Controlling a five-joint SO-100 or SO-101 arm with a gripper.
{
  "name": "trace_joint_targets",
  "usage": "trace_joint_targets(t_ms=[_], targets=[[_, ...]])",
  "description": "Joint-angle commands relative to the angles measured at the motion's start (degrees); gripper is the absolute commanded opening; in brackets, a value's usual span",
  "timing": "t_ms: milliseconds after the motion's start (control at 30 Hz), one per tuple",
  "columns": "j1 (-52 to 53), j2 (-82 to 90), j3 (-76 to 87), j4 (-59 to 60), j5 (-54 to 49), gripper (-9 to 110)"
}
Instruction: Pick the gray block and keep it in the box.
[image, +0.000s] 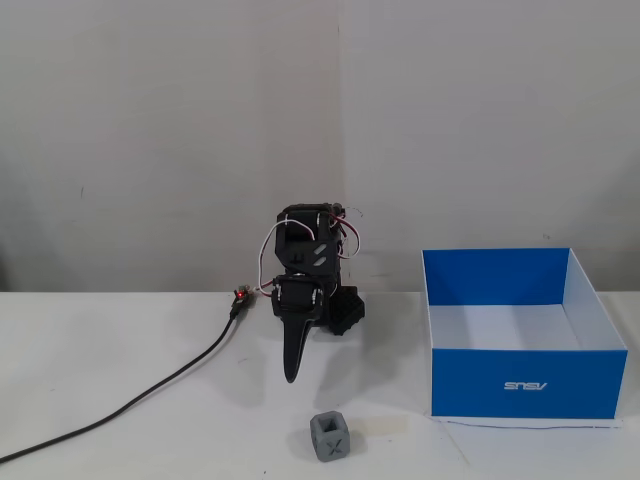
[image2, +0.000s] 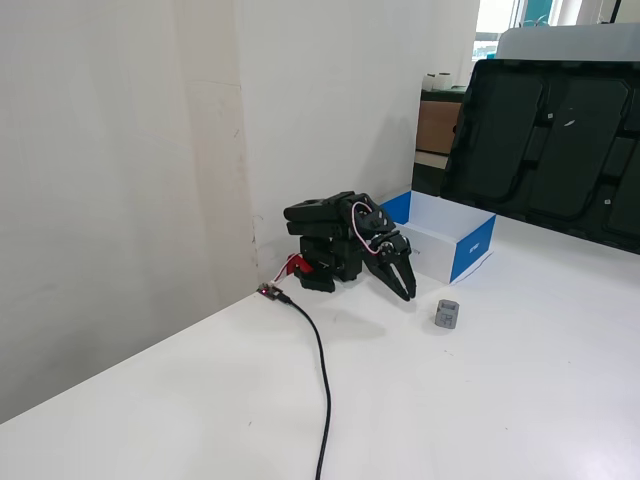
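The gray block (image: 330, 437) (image2: 446, 314), a small dark cube with an X on its front face, sits on the white table near the front edge. The box (image: 523, 382) (image2: 471, 248), blue outside and white inside, stands open to its right in a fixed view. My black arm is folded low by the wall. My gripper (image: 292, 377) (image2: 406, 294) points down at the table, shut with nothing in it, a short way behind and left of the block.
A black cable (image: 150, 392) (image2: 323, 372) runs from a red plug beside the arm's base across the table. A large black tray (image2: 545, 140) leans at the table's far side. A wall stands right behind the arm.
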Motion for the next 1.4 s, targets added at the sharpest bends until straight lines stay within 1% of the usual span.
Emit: trace_joint_targets(t_ms=[0, 933, 1033, 1200, 1367], targets=[[-0.09, 6.77, 0.44, 0.18, 0.44, 0], [-1.76, 6.77, 0.44, -0.26, 0.35, 0], [-0.53, 6.77, 0.44, -0.97, 0.35, 0], [2.2, 6.59, -2.9, -0.79, 0.44, 0], [1.67, 3.69, -6.5, -0.88, 0.53, 0]])
